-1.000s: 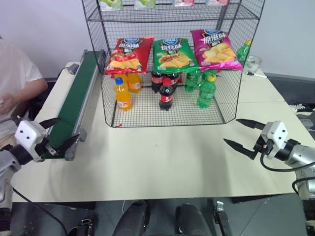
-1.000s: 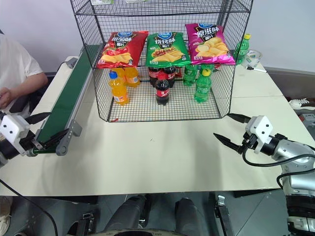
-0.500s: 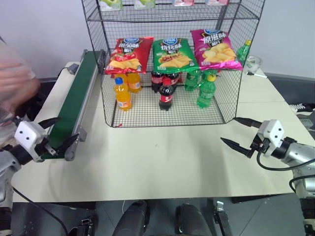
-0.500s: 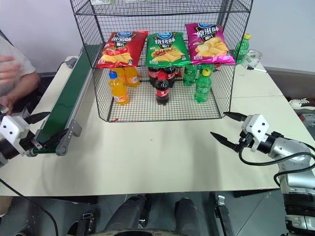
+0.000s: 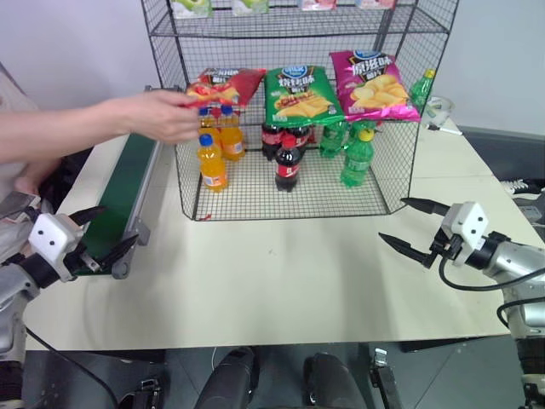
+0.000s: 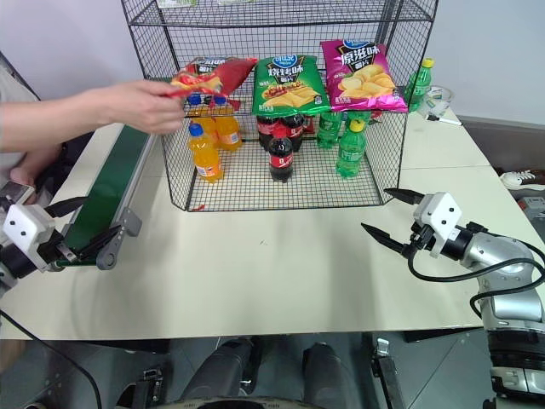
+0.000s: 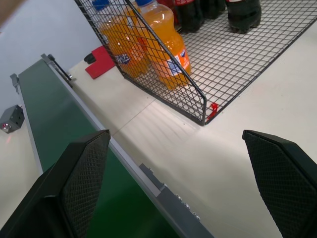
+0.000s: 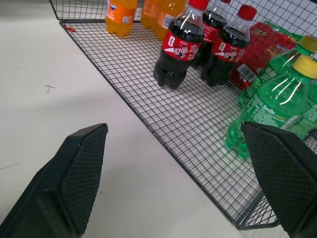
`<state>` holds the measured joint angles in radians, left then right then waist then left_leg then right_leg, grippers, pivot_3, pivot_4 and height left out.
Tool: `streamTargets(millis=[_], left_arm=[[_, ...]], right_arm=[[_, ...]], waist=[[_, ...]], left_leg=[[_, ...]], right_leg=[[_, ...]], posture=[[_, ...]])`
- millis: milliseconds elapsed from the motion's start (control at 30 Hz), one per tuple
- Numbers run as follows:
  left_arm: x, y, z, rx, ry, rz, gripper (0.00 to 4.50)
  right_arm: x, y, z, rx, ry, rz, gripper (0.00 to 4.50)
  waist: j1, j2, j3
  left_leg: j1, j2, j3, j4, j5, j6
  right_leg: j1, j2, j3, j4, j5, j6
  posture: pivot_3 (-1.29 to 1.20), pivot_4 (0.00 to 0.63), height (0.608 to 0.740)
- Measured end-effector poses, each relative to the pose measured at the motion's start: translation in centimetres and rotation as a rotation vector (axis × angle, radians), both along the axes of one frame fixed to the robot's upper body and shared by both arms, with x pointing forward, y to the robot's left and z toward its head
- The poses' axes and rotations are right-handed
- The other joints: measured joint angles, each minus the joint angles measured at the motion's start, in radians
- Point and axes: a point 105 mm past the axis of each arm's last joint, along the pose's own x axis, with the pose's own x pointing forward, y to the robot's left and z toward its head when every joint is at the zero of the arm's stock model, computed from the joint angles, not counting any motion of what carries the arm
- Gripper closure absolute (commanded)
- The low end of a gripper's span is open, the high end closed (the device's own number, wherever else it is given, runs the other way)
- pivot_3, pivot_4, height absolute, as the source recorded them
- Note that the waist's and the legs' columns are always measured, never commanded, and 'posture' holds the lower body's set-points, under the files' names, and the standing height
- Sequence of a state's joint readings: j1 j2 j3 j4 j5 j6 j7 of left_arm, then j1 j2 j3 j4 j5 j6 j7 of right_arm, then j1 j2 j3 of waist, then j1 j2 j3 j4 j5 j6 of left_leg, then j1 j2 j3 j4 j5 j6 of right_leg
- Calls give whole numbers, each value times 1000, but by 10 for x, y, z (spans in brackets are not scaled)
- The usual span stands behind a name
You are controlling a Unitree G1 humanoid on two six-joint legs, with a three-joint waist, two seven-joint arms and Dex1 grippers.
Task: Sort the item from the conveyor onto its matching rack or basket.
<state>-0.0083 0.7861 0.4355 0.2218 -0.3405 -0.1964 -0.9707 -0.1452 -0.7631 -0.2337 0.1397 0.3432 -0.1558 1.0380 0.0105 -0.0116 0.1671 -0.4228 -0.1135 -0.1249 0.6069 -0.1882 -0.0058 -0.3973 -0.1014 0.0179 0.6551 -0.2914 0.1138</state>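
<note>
The left gripper (image 5: pixel 95 228), a white block with two black fingers, is hovering with its jaws spread wide and nothing between them, right at the near end of the long dark-green conveyor belt with its grey metal frame (image 5: pixel 128 183). The right gripper (image 5: pixel 411 225), built the same, is hanging over the bare cream tabletop (image 5: pixel 281 273) in front of the cage's right corner, its fingers likewise splayed apart and empty.

Beyond both of them, the tall black wire-mesh shelving cage (image 5: pixel 392 111) is standing on the table, just beside the belt. On its middle tier the green chip bag (image 5: pixel 298 95) and the pink chip bag (image 5: pixel 371 83) are lying side by side. A person's hand (image 5: pixel 163 115) is reaching in from the left over the belt and is gripping the red crinkly chip bag (image 5: pixel 223 84) at the left end of that same tier, the bag crumpled and tilted in the fingers.

On the cage floor, orange soda bottles (image 5: pixel 211 162) are standing at the left, dark cola bottles with red caps (image 5: pixel 287 162) in the middle, and green soda bottles (image 5: pixel 358 158) at the right. Behind the cage's right side another green bottle (image 5: pixel 421 89) is standing on the table.
</note>
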Motion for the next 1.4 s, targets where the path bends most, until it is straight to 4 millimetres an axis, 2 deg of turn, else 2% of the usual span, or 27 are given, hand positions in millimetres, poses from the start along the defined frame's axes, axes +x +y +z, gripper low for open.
streamTargets(millis=[400,667,1033,1233,1400], left_arm=[[3,-1,2,-15,-12,11,30],[1,-9,5,-100,19,-21,30],[2,-4,2,-95,22,29,30],[-10,3,-10,-78,55,57,30],[-11,4,-5,-61,25,68,30]], right_arm=[[3,6,2,-6,1,16,0],[3,13,7,18,9,39,0],[3,26,6,36,27,84,0],[3,30,6,39,44,106,0],[2,37,0,57,83,138,0]], waist=[[0,0,0],[0,0,0],[0,1,0],[-1,1,1],[1,1,1]], left_leg=[[0,0,0,0,0,0],[-1,0,0,0,0,0],[-1,0,0,0,0,0],[-1,0,0,-1,0,0],[-2,0,0,-1,-1,-2]], right_leg=[[0,0,0,0,0,0],[-1,0,0,0,0,0],[-1,0,0,-1,0,0],[-2,0,0,-2,0,0],[-1,0,0,-2,0,-1]], posture=[[0,150,740],[0,150,740],[0,150,740],[0,150,740],[0,150,740]])
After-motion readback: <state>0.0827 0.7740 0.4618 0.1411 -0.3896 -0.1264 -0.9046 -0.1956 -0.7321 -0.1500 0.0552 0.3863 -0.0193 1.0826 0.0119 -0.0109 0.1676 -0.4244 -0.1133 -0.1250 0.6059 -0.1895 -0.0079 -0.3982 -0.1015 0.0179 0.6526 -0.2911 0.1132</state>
